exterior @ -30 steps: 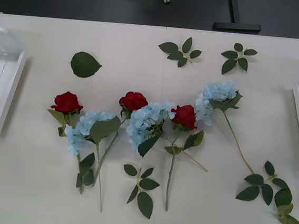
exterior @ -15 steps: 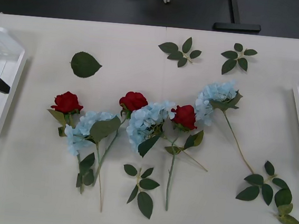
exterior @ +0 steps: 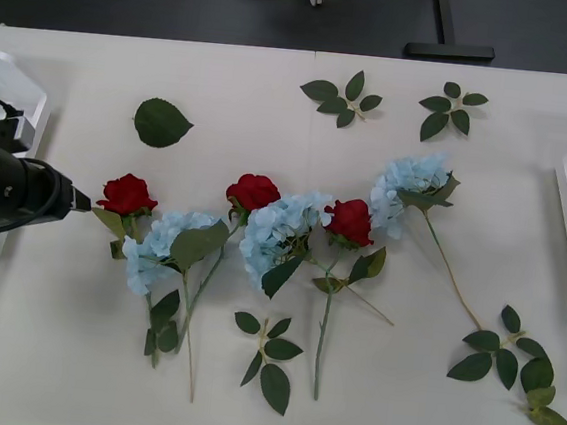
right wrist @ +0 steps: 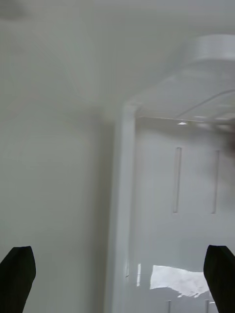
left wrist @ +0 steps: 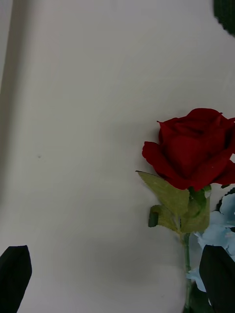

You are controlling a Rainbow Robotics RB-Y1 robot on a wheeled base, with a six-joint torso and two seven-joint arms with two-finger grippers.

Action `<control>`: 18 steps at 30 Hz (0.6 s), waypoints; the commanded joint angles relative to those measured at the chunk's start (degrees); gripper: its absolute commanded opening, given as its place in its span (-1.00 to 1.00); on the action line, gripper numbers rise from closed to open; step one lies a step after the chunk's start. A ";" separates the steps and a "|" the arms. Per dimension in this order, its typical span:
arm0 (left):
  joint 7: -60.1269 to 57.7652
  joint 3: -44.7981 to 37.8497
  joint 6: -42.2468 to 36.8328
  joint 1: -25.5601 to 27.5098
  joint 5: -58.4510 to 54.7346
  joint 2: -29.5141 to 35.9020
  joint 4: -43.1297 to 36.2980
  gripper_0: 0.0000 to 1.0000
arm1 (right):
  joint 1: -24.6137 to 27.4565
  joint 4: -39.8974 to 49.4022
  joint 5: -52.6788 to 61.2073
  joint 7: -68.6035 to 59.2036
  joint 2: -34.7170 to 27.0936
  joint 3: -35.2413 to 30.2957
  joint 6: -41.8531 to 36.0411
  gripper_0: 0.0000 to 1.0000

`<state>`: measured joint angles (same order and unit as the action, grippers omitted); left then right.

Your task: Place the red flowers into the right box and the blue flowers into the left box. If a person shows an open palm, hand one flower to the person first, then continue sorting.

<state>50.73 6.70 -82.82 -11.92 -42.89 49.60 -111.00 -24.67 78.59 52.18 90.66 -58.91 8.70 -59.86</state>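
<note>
Left pincer (exterior: 82,199) spread, empty, low over the desk (exterior: 245,400) beside the leftmost red rose (exterior: 126,194). Right pincer (right wrist: 117,274) also spread, above the right box (right wrist: 122,195) rim. Red and blue flowers (exterior: 279,234) all lie mid-desk.

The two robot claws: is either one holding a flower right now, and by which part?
Neither. The left gripper is open beside the leftmost red rose, not touching it. The right gripper is open over the right box, with nothing in it.

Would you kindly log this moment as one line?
left pincer: open, beside leftmost red rose | right pincer: open, over right box | flowers: on table
</note>
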 commanded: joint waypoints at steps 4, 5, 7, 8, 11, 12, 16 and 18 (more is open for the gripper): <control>1.56 1.38 -0.68 -0.56 6.68 -5.21 -0.98 1.00 | 1.12 8.78 4.86 8.22 -2.35 0.62 -7.64 1.00; 1.30 2.53 -0.68 -1.09 8.35 -5.48 -0.89 1.00 | 1.03 8.78 6.27 9.27 -1.82 0.62 -8.43 1.00; 0.42 5.60 -0.68 -2.41 12.04 -6.36 0.08 1.00 | 0.94 8.25 9.69 11.82 -0.50 0.79 -8.69 1.00; 0.24 6.39 -0.68 -3.11 12.66 -6.79 0.69 1.00 | 0.94 8.25 9.87 12.79 0.29 0.88 -8.69 1.00; -0.02 8.15 -0.59 -5.40 12.66 -8.20 3.42 1.00 | 0.68 8.25 9.34 15.87 2.49 2.20 -9.13 1.00; -0.02 8.50 -0.59 -5.92 12.57 -8.46 3.86 1.00 | 0.68 8.25 9.34 16.22 2.75 2.64 -9.13 1.00; -0.20 11.05 0.03 -8.56 12.66 -9.96 6.50 1.00 | 0.59 8.25 8.81 17.10 5.04 5.01 -9.13 1.00; -0.20 11.40 0.47 -9.09 12.75 -10.66 7.11 1.00 | 0.50 8.25 8.73 17.71 5.56 6.33 -9.04 1.00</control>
<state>50.84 17.20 -82.98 -18.10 -30.72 40.62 -104.39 -24.05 85.98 61.42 106.54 -54.95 12.85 -68.76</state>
